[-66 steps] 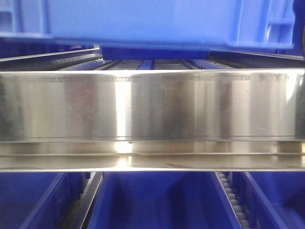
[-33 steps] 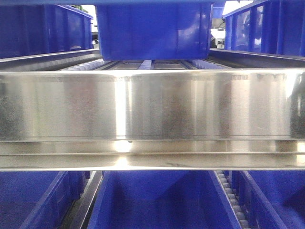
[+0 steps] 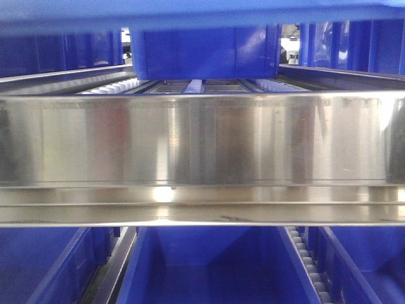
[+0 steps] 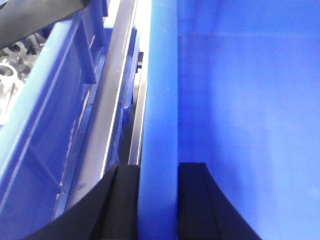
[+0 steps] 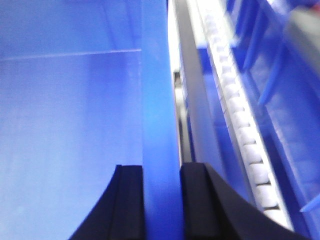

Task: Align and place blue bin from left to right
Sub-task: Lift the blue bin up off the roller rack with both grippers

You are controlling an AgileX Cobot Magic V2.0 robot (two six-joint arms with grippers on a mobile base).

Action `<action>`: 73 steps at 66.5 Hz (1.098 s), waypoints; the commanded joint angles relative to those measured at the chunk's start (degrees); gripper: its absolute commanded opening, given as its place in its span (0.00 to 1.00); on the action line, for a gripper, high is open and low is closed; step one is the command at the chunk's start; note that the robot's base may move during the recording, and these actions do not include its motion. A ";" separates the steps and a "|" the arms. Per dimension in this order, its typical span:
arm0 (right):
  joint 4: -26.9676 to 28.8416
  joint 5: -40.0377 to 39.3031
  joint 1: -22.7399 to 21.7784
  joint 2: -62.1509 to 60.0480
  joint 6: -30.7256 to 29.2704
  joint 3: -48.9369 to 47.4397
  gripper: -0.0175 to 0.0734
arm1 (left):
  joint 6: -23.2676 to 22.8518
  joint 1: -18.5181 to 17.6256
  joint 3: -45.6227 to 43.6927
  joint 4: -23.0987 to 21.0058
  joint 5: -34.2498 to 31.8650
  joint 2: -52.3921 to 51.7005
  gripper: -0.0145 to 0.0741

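- Front view: the blue bin (image 3: 202, 12) shows only as a blurred band along the top edge of the frame, above the rack's upper shelf. A broad steel beam (image 3: 202, 142) spans the rack from side to side and blocks most of the shelf behind it.
- Past the beam, white roller tracks (image 3: 196, 85) run back to a rear bin (image 3: 202, 54) at the middle of the shelf. It is flanked by a left-hand bin (image 3: 57, 54) and a right-hand bin (image 3: 354, 47).
- Below the beam, a lower bin (image 3: 209, 266) sits open-topped on the shelf underneath, with a lower roller track (image 3: 307, 266) just beside its right wall. Neither gripper can be seen from here.
- Left wrist view: the left gripper (image 4: 159, 200) is clamped on the blue bin's left wall, one black finger (image 4: 125, 200) outside and the other inside, the rim running up between them. The bin's smooth interior fills the right half of the frame.
- Just beside the gripped wall runs a guide rail (image 4: 112, 100), and beyond it stands a neighbouring bin (image 4: 50, 125) with a ribbed side, near but apart from the held wall.
- Right wrist view: the right gripper (image 5: 161, 200) pinches the opposite wall the same way, with the bin's interior to the left.
- To the right of that wall lie a side rail (image 5: 192, 100), a roller strip (image 5: 235, 115) and then a ribbed bin (image 5: 280, 75), blurred.
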 commanded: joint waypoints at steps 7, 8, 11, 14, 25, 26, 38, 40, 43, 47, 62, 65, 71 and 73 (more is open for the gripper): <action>1.65 -5.66 2.49 -0.65 0.70 0.10 0.01 | -1.37 -2.28 -0.26 -2.26 -5.45 -0.25 0.04; 1.65 -5.66 2.49 -0.65 0.70 0.10 0.01 | -1.37 -2.28 -0.26 -2.26 -5.45 -0.25 0.04; 1.53 -5.66 2.49 -0.65 0.70 0.10 0.01 | -1.37 -2.28 -0.26 -2.26 -5.45 -0.25 0.04; 1.53 -5.66 2.49 -0.65 0.70 0.10 0.01 | -1.37 -2.28 -0.26 -2.26 -5.45 -0.25 0.04; 1.53 -5.66 2.49 -0.65 0.70 0.10 0.01 | -1.37 -2.28 -0.26 -1.27 -5.45 -0.25 0.04; 1.53 -5.66 2.49 -0.65 0.70 0.10 0.01 | -1.37 -2.28 -0.26 -1.27 -5.45 -0.25 0.04; 1.55 -5.66 2.49 -0.65 0.81 0.10 0.01 | -1.98 -2.28 -0.39 -1.03 -5.45 -0.25 0.04; 1.55 -5.66 2.49 -0.65 0.81 0.10 0.01 | -1.98 -2.28 -0.54 -1.03 -5.45 -0.25 0.04; 1.55 -5.66 2.49 -0.65 0.81 0.10 0.01 | -1.98 -2.28 -0.95 -1.03 -5.45 -0.25 0.04; 1.55 -5.66 2.49 -0.65 0.81 0.10 0.01 | -1.98 -2.28 -1.57 -1.03 -5.45 -0.25 0.04; 1.55 -5.66 2.49 -0.55 2.30 1.95 0.01 | -1.98 -2.28 -1.66 -0.93 -5.45 -0.25 0.04; 1.55 -5.66 2.49 -0.55 2.44 2.01 0.01 | -1.98 -2.28 -1.66 -0.93 -5.45 -0.25 0.04; 1.41 -5.66 2.49 -0.55 2.44 2.01 0.01 | -1.98 -2.28 -1.66 -1.05 -5.45 -0.25 0.04; 1.27 -5.66 2.49 -0.55 2.44 2.01 0.01 | -1.98 -2.28 -1.66 -1.05 -5.45 -0.25 0.04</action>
